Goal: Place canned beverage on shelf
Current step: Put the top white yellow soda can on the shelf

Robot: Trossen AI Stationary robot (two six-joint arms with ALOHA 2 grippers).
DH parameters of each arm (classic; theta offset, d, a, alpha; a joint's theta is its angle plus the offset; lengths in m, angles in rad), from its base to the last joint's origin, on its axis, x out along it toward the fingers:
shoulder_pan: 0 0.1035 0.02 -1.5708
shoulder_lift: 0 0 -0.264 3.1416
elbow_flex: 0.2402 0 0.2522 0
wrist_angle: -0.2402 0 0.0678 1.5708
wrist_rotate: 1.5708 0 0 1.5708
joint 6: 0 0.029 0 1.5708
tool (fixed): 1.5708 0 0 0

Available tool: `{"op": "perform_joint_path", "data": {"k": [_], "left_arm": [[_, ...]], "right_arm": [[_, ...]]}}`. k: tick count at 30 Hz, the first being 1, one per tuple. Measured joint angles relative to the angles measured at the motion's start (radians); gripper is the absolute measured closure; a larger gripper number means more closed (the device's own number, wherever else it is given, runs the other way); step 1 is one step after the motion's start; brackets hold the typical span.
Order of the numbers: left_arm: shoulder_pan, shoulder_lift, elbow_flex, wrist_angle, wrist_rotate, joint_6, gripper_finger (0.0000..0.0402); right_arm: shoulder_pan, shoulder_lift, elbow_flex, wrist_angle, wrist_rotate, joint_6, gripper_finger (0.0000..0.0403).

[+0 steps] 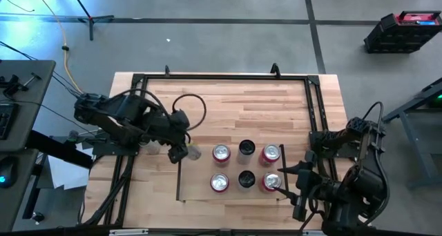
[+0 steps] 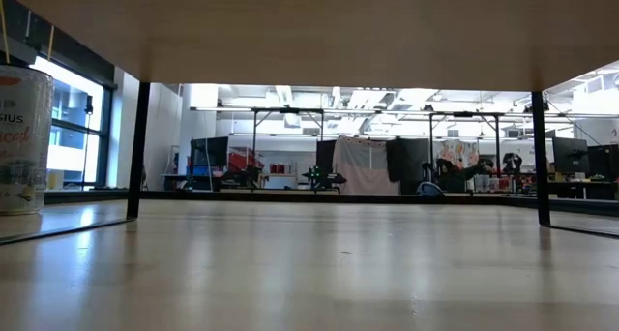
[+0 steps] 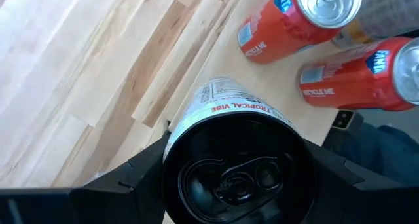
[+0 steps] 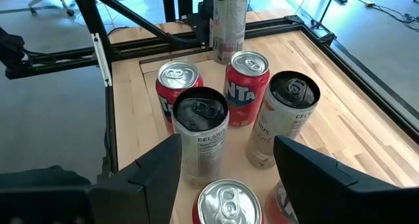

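Plank-striped tabletop (image 1: 262,105) fills my overhead view, with the pale shelf (image 1: 231,198) at its near edge already carrying six cans. My left gripper (image 1: 181,152) holds a white can (image 3: 239,165) upright by its sides at the shelf's left end, just left of a red can (image 1: 221,152). I judge this the placing step: next I lower it onto a free spot and release. My right gripper (image 1: 289,183), jaws parted and empty, waits beside the shelf's right end.

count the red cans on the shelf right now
4: back-left, front-left, back-right, front-right by the right gripper. None looks hidden.
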Motion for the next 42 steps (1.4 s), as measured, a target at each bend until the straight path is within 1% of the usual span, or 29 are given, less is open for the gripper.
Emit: {"op": "perform_joint_path", "data": {"k": [11,19,28,42], "left_arm": [[-0.004,0.090,0.000,-0.004,0.006,0.026,0.0160],[-0.004,0.099,0.000,-0.005,0.008,0.026,0.0160],[-0.004,0.099,0.000,-0.006,0.006,0.027,0.0143],[-0.004,0.099,0.000,-0.006,0.023,0.053,0.0140]], "right_arm": [[0.000,0.004,0.000,0.010,0.003,0.001,0.0174],[0.000,0.005,0.000,0.014,-0.002,0.001,0.0174],[0.000,0.005,0.000,0.015,-0.003,0.001,0.0174],[0.000,0.005,0.000,0.021,-0.005,0.000,0.0174]]}}
